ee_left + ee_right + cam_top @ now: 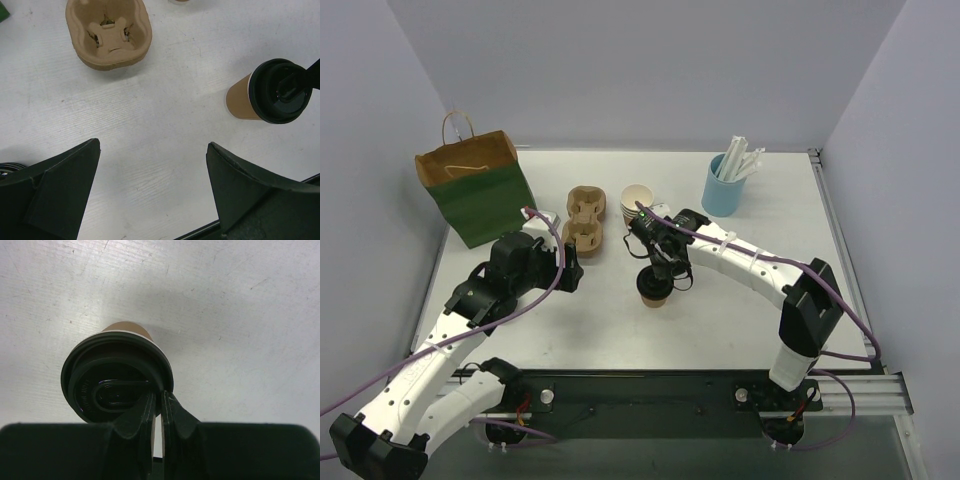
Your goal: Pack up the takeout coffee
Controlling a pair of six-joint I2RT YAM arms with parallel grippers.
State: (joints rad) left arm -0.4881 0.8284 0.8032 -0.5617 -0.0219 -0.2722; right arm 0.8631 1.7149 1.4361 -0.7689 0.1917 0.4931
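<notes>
Pressing on top of takeout coffee's lid, right gripper (159, 396), left gripper (152, 144) spread wide nearby

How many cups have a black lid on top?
1. The takeout coffee stands under the right claw, in front of the lidless stacked cups. The paper bag could hide more.

Top view: fixed high behind the arms, looking down over the whole table (720, 330) | left wrist: low, angled down, moderately near | right wrist: straight down, very close | shared: lidded cup (116, 377) in all three; cup carrier (108, 33) in top and left wrist
</notes>
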